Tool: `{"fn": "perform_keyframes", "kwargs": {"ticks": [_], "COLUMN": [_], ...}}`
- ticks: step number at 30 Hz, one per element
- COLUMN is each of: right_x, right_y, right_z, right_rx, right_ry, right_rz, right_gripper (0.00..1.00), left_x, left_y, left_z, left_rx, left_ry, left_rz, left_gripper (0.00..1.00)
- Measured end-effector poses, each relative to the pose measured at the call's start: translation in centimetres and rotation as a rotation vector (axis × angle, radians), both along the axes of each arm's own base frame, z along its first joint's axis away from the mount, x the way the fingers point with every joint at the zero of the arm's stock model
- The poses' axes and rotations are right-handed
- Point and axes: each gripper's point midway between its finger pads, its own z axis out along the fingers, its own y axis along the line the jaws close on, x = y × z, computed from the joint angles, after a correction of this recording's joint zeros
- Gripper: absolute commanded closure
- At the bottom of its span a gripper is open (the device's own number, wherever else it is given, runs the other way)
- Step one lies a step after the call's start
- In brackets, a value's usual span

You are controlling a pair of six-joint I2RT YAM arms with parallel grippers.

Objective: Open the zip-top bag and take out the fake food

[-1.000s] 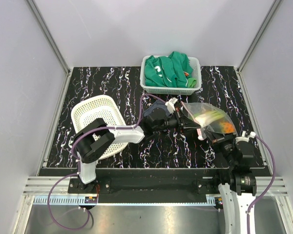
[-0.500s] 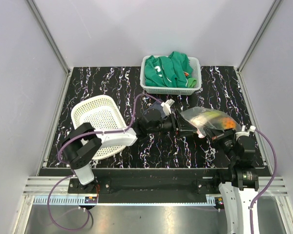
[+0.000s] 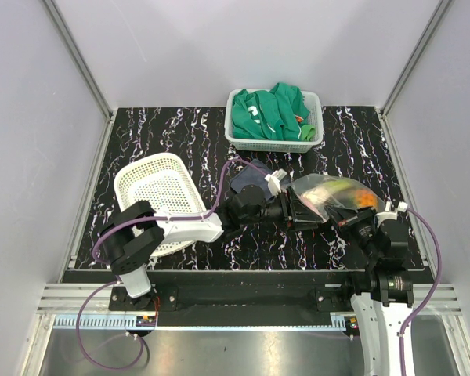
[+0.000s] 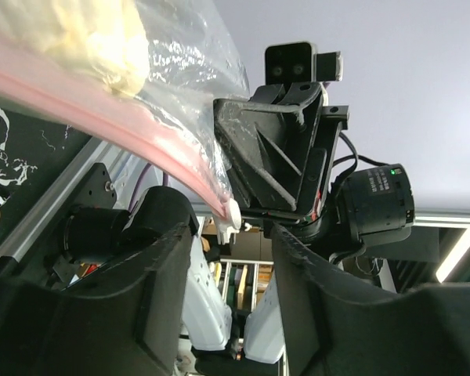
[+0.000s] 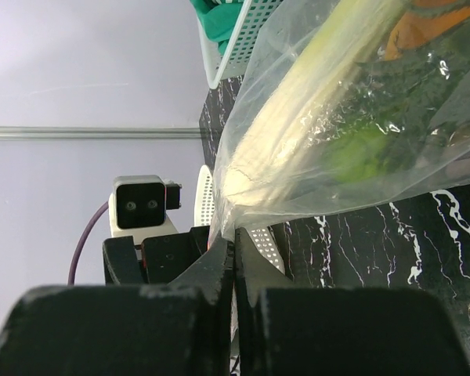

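The zip-top bag (image 3: 333, 193) sits over the right-centre of the table (image 3: 153, 141), between the two grippers. The fake food (image 3: 346, 188) is all inside it: a pale leek (image 5: 298, 117), an orange piece (image 5: 423, 27) and a blurred green piece (image 5: 360, 149). The bag is held up off the table.

The right gripper (image 5: 233, 252) has its jaws closed tight on the bag's lower edge. The left gripper (image 4: 231, 235) has its jaws standing apart and holds nothing. The pink zip strip (image 4: 117, 110) ends just above their gap, and contact cannot be made out.

At the back, a white basket (image 3: 313, 139) holds a green garment (image 3: 266, 113) whose white print is too folded to read. A second white basket (image 3: 160, 184) lies at the left, partly hidden by the left arm.
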Motion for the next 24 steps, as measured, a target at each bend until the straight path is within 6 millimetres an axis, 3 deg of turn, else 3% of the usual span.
{"fn": "perform_keyframes", "kwargs": {"ticks": [5,18,24], "right_x": [-0.09,-0.10,-0.10], "right_y": [0.02,0.02,0.03], "right_z": [0.01,-0.03,-0.06], "right_rx": [0.001,0.001,0.003], "right_ry": [-0.009,-0.009,-0.008], "right_rz": [0.001,0.000,0.000], "right_gripper": [1.00,1.00,1.00], "left_x": [0.35,0.74,0.95], "left_y": [-0.04,-0.35,-0.72], "left_z": [0.08,0.66,0.59], "left_rx": [-0.003,-0.010,-0.009], "left_ry": [0.013,0.013,0.024], "left_rz": [0.021,0.034,0.035], "left_gripper": [0.67,0.71,0.99]}}
